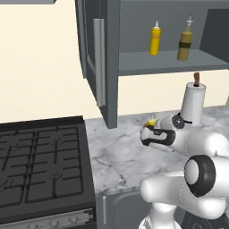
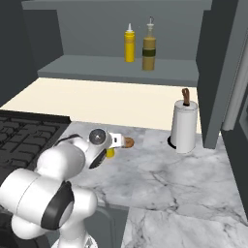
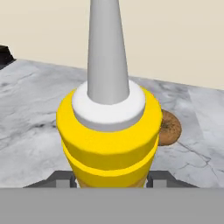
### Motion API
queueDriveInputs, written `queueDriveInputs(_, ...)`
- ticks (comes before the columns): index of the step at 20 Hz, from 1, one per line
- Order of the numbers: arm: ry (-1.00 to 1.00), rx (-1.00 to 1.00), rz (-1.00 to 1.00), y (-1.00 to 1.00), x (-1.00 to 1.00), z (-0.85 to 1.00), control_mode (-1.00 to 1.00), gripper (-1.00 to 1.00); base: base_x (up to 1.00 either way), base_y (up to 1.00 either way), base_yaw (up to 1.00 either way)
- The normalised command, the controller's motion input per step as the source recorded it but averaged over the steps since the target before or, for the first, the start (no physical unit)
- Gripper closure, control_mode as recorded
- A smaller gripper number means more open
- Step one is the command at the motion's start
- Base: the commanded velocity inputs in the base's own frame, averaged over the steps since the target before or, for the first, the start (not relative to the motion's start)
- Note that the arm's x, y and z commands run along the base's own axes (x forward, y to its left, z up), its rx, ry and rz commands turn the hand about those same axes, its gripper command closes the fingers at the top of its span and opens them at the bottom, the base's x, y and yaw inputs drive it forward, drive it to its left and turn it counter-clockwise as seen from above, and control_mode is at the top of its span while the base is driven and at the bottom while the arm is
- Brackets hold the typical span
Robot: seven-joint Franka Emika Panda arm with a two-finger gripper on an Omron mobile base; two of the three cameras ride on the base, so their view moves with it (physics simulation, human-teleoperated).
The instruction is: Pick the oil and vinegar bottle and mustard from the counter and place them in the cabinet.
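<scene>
The mustard point(image 3: 109, 140), a yellow squeeze bottle with a white collar and pale pointed nozzle, stands upright on the marble counter point(image 1: 120, 156). My gripper point(image 3: 111, 179) is shut on it, a fingertip pressed against each side of its body. In the left base view the hand point(image 1: 156, 136) hangs low over the counter with a bit of yellow point(image 1: 152, 121) showing past it. The oil and vinegar bottle point(image 1: 184, 42) stands on the shelf of the open cabinet point(image 1: 156, 65), right of a twin yellow bottle point(image 1: 154, 40).
A brown round piece point(image 3: 170, 127) lies on the counter just behind the mustard. A paper towel roll point(image 1: 193, 103) stands to the right, below the cabinet. The black gas stove point(image 1: 40, 165) is at the left. The cabinet door point(image 1: 96, 58) stands open.
</scene>
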Motion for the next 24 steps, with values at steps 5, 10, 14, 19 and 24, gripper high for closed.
queueDriveInputs(5,0.00,0.03,-0.03,0.18,0.04,0.67,-1.00,1.00,0.00,0.00,0.00)
queueDriveInputs(10,0.07,0.05,-0.04,0.20,0.20,0.68,-1.00,1.00,0.00,0.00,0.00)
queueDriveInputs(14,0.04,0.03,-0.01,0.19,0.01,0.71,-1.00,1.00,0.00,0.00,0.00)
queueDriveInputs(19,0.00,0.00,0.00,0.09,-0.23,0.78,-1.00,1.00,0.00,0.00,0.00)
queueDriveInputs(24,-0.01,0.00,0.00,0.06,-0.16,0.74,-1.00,1.00,0.00,0.00,0.00)
